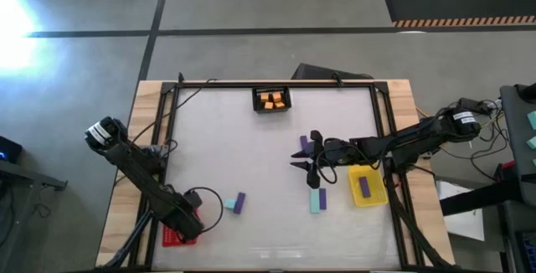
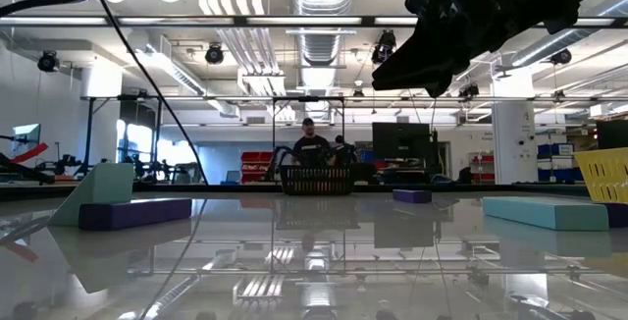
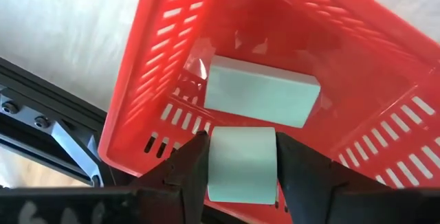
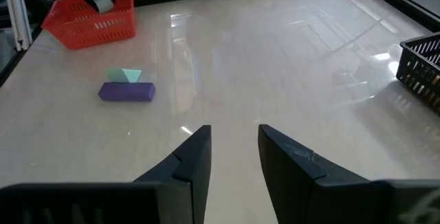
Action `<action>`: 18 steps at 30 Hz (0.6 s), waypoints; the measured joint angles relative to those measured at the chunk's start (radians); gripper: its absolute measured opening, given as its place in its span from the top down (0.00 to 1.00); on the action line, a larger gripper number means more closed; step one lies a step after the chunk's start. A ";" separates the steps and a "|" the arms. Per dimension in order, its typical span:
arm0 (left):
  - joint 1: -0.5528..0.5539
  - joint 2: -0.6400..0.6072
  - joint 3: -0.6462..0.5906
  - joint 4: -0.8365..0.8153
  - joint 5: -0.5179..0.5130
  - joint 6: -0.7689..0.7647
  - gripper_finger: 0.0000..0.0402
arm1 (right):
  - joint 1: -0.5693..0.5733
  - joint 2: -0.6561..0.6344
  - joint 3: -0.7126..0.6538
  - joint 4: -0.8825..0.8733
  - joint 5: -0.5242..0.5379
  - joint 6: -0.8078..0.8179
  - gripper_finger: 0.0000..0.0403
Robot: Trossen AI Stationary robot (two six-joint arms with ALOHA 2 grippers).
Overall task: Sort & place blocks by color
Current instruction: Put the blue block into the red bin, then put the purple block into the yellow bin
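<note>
Currently the left gripper [image 3: 242, 165] sits over the red tray [image 3: 155, 80] at the near left corner of the worktop [image 1: 251, 156], fingers pinching a mint block [image 3: 242, 163]. Second mint block [image 3: 262, 91] lies flat on the tray floor, just beyond the held one.

Right gripper [image 4: 234, 152] hangs above the middle right of the worktop, fingers spread with nothing between them; in the high view it is beside the yellow tray [image 1: 377, 193].

Block positions, high view:
- Purple block [image 1: 239, 203] and mint piece [image 1: 229, 203] lie touching, side by side, near the left arm and outside the red tray. The right wrist view shows the same pair, mint behind purple.
- Long mint block [image 1: 316, 199] lies flat on the worktop just beside the yellow tray, on its left.
- Purple block [image 1: 363, 188] lies inside the yellow tray.
- Small purple block [image 1: 304, 143] is on the worktop close to the right gripper, partly hidden by it.
- Four orange blocks [image 1: 271, 100] sit in the black tray [image 1: 259, 107] at the far edge.

Low view: a person [image 2: 310, 146] is in the room behind the black tray.
</note>
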 joint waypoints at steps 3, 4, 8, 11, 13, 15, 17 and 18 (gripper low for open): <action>0.000 0.000 0.002 0.000 0.000 0.000 0.65 | 0.000 0.000 0.000 0.000 0.000 0.003 0.73; 0.000 0.000 0.002 0.000 0.001 0.000 0.65 | 0.000 0.000 0.000 0.000 0.000 0.008 0.73; 0.000 -0.003 0.002 0.001 0.002 0.000 0.62 | 0.000 0.000 0.000 0.000 0.000 0.010 0.73; 0.000 -0.007 0.001 0.001 0.002 0.001 0.56 | 0.000 0.000 0.000 -0.001 0.000 0.009 0.73; 0.000 -0.014 0.001 0.000 0.003 0.001 0.51 | 0.000 0.000 0.000 -0.001 0.000 0.009 0.73; 0.000 -0.021 0.001 0.000 0.003 0.008 0.46 | 0.000 0.000 0.000 -0.001 0.000 0.009 0.73; 0.002 -0.034 0.006 0.000 0.004 0.022 0.42 | 0.000 0.000 0.000 -0.001 0.000 0.013 0.73; 0.002 -0.041 0.014 0.000 0.004 0.027 0.41 | 0.000 0.000 0.000 -0.001 0.000 0.019 0.73</action>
